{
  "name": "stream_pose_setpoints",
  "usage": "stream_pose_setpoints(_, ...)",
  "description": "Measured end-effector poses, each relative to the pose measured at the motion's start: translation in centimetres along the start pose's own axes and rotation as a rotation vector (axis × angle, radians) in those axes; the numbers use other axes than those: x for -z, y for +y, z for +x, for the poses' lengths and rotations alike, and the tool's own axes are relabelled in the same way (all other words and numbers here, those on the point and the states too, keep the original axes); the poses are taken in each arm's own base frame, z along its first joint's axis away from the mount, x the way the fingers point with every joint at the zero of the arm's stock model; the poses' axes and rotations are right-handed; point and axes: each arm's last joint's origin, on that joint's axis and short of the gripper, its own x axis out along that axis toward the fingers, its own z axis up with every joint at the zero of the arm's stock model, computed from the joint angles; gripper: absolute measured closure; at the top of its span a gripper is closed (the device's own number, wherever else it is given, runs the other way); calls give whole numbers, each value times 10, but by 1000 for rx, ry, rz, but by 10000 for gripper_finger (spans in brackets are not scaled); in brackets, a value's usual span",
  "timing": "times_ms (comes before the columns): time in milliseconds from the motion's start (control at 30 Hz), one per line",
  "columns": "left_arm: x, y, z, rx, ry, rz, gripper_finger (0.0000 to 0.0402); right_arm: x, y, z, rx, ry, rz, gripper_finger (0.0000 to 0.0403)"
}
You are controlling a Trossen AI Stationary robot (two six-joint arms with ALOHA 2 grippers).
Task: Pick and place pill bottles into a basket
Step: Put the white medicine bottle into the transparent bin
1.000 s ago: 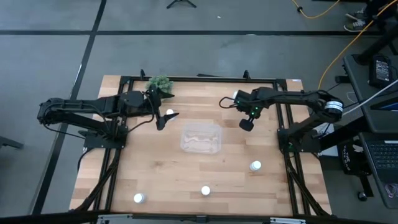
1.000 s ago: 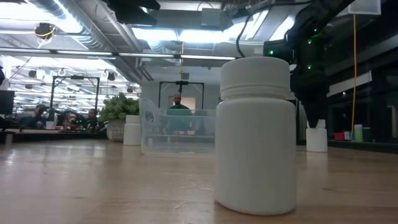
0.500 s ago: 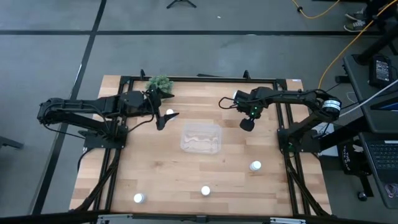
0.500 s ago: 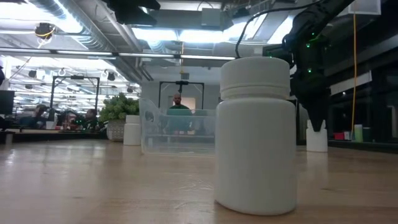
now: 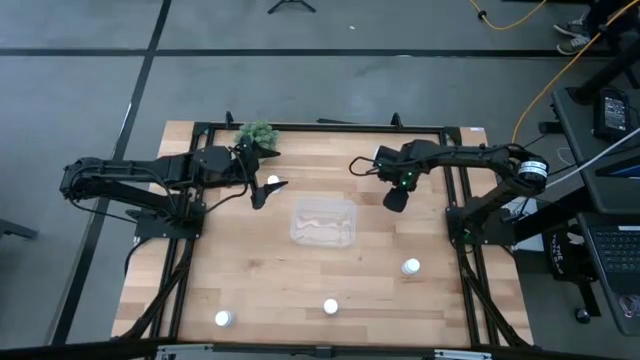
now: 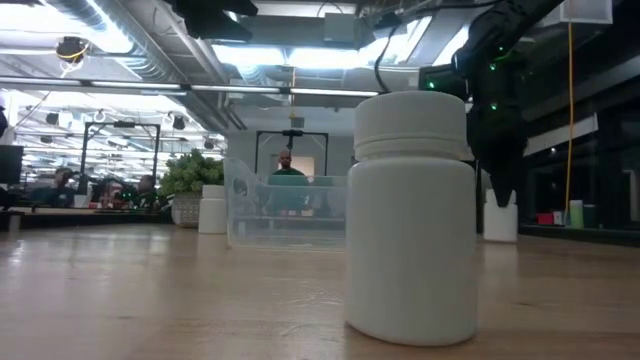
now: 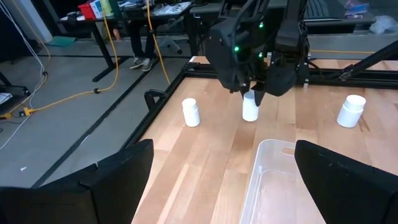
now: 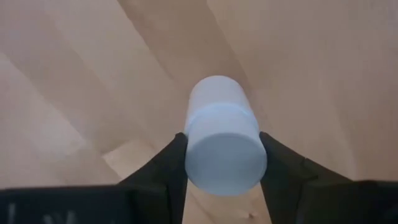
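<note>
Pill bottle [image 8: 222, 138] upright – between right claw [image 8: 222, 163] fingers (touching).

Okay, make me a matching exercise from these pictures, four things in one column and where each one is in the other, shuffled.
Things:
1. clear plastic rectangular basket
2. green bushy plant
3. right gripper
4. left gripper

Places:
A. far edge of the wooden table, left of centre
B. fingers on either side of a small white capped pill bottle
C. middle of the table, nothing inside it
D. open, just left of the basket, holding nothing

Pairs: 1-C, 2-A, 3-B, 4-D
</note>
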Motion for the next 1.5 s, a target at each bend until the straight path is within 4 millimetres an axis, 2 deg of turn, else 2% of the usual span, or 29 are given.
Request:
stream_pose_setpoints(233, 0, 0, 0, -1, 4, -4, 18, -17, 20, -29, -18, -115, -69, 254)
stream_pose_setpoints(500, 1, 0, 0, -2, 5, 10, 19, -36, 53, -93, -62, -313, -167, 254)
stream_pose_setpoints(700, 1, 1, 0, -6, 6, 11, 18, -36, 78, -140, -108, -447, -238, 254)
stream_pose_setpoints(867, 1, 1, 0, -5, 11, 13, 19, -30, 99, -161, -153, -507, -269, 254)
stream_pose_setpoints(1000, 4, 1, 0, -5, 40, 22, 18, -23, 115, -162, -181, -502, -281, 254)
stream_pose_setpoints(1167, 6, 0, 1, -2, 60, 28, 19, -26, 137, -146, -189, -445, -293, 254)
stream_pose_setpoints(1333, 7, 0, 3, -1, 67, 30, 18, -41, 155, -113, -157, -348, -319, 254)
stream_pose_setpoints(1500, 8, -2, 5, 24, 73, 31, 19, -57, 165, -78, -152, -235, -351, 254)
